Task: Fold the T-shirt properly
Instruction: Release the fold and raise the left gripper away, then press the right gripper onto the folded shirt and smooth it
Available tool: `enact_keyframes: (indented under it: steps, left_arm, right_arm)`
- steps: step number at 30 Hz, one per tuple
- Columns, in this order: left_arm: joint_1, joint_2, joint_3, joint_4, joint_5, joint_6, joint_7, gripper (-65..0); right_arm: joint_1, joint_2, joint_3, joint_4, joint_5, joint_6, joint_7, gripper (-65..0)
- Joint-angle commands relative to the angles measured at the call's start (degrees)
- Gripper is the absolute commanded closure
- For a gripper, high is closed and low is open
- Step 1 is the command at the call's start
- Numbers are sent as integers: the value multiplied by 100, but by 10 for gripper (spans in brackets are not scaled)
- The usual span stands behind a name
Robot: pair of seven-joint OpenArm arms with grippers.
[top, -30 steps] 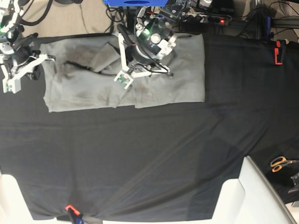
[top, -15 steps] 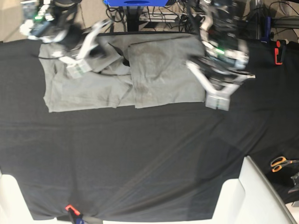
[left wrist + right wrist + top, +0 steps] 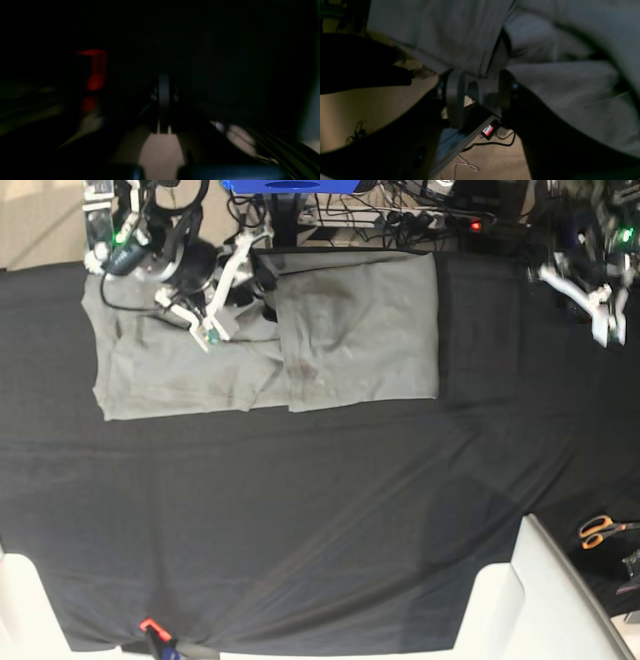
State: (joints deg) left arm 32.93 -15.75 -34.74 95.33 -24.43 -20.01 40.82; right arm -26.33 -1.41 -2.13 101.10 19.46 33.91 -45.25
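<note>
Progress: I judge the fold partly done. The T-shirt [image 3: 300,345] lies as a wide, flat band; one panel on the side toward my left hand is folded over the middle and lies smooth. The end under my right hand is bunched and unfinished.

Left to do: flatten that bunched end, then fold the band across into a compact shape, as I read it.

Right hand [image 3: 480,96]: jaws apart, with nothing between them. In the base view this hand [image 3: 215,300] sits right over the rumpled part.

Left hand [image 3: 163,105]: clenched, nothing between the fingers. It is well clear of the shirt [image 3: 605,315], off past the smooth end, over bare black cloth. Its camera view is dark and smeared.

Shirt location: at the far edge of the tabletop [image 3: 320,520], directly under my right hand and stretching from it toward my left.

Shirt look: plain grey, soft, with creases and shadowed pleats near the right hand; long edges fairly straight. Collar not made out.
</note>
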Motion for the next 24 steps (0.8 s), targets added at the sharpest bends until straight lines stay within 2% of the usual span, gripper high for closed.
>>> enact_keyframes:
  steps: [1, 3, 5, 6, 9, 15, 24]
  left_arm:
    - [105, -161, -47, -280, -138, -289, -376, 0]
    - [140, -205, -38, -887, -129, -1028, -1018, 0]
    - [123, -214, -38, -1318, -76, -1792, -1414, 0]
    - [114, -214, -38, -1432, -41, -1999, -1537, 0]
    - [87, -179, -47, -1370, -41, -1999, -1502, 0]
    - [-185, -12, -73, -887, -50, -1999, -596, 0]
    - [-194, -3, -64, -816, -6, -1999, -535, 0]
  right_arm:
    - [8, -30, -11, 40, 124, 51, 82, -231]
    - [70, -92, -11, 4, 106, 51, 82, -234]
    - [140, -92, -20, -40, 106, 51, 82, -236]
    - [184, -101, -90, -110, 106, 51, 82, -236]
    - [404, -74, -301, -435, 106, 51, 82, -236]
    - [571, -74, -310, -840, 106, 51, 90, -236]
    - [580, -74, -301, -910, 106, 51, 134, -236]
